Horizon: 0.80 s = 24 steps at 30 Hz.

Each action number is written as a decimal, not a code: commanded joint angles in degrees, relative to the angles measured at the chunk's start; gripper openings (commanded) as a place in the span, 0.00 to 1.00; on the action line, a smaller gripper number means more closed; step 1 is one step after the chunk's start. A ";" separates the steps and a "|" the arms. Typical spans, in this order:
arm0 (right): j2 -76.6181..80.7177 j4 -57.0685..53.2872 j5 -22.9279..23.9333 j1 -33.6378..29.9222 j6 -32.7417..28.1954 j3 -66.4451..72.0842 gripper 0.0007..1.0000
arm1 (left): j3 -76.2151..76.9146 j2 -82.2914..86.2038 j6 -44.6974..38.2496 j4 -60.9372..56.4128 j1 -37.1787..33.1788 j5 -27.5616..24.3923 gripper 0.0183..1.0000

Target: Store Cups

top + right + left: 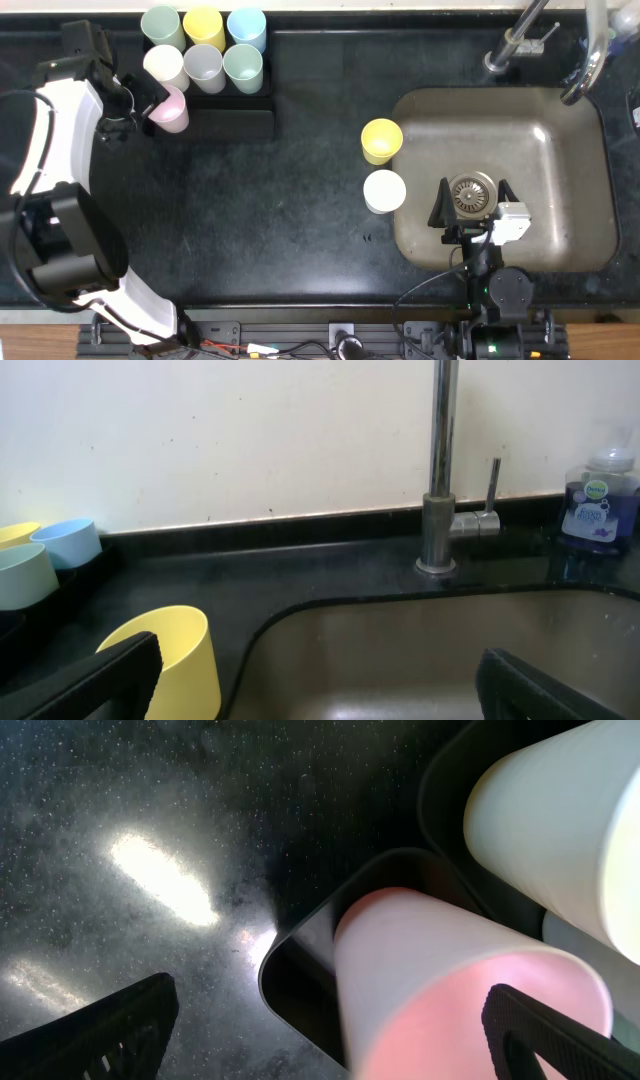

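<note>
Pink cup (170, 110) leans in the rack's (240, 125) corner slot between the left gripper's (148, 100) wide-open fingers, six others already racked, so I'd say just the yellow cup (381, 140) and white cup (384, 191) beside the sink (560, 100) remain, right gripper (470, 202) open, empty.

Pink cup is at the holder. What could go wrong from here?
The pink cup sits tilted at the holder's corner slot, so it may tip out or bump the white cup beside it. The yellow cup stands right at the sink's rim; the right gripper might knock it in.
</note>
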<state>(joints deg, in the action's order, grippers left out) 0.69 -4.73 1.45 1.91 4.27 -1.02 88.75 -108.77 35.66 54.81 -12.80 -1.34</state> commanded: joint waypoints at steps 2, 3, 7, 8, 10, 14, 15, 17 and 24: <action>-0.48 0.28 -0.39 -0.07 -0.02 0.74 1.00 | -0.39 6.32 0.39 0.42 -0.11 -0.33 1.00; -0.48 0.28 -0.39 -0.07 -0.02 0.74 1.00 | -0.39 7.78 0.39 0.74 0.11 -0.33 1.00; -0.48 0.31 -0.39 -0.07 -0.02 0.74 1.00 | -0.39 15.82 -1.14 2.25 2.99 -0.85 1.00; -0.48 0.31 -0.39 -0.07 -0.02 0.74 1.00 | -0.39 17.53 -2.16 2.29 4.39 -1.16 1.00; -0.48 0.31 -0.39 -0.07 -0.02 0.74 1.00 | -0.39 20.44 -4.22 2.29 8.83 -1.40 1.00; -0.48 0.31 -0.39 -0.07 -0.02 0.74 1.00 | -0.39 20.81 -5.64 2.23 23.04 0.04 1.00; -0.48 0.31 -0.39 -0.07 -0.02 0.74 1.00 | -0.39 20.11 -5.62 2.05 26.53 0.42 1.00; -0.48 0.31 -0.39 -0.07 -0.02 0.74 1.00 | -0.39 18.08 -5.57 0.85 34.12 0.57 1.00; -0.48 0.31 -0.39 -0.07 -0.02 0.74 1.00 | -0.28 10.56 -2.75 -4.83 53.27 0.57 1.00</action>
<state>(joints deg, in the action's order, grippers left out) 0.69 -4.73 1.48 1.91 4.25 -1.02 88.58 -96.77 31.57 50.04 36.38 -1.34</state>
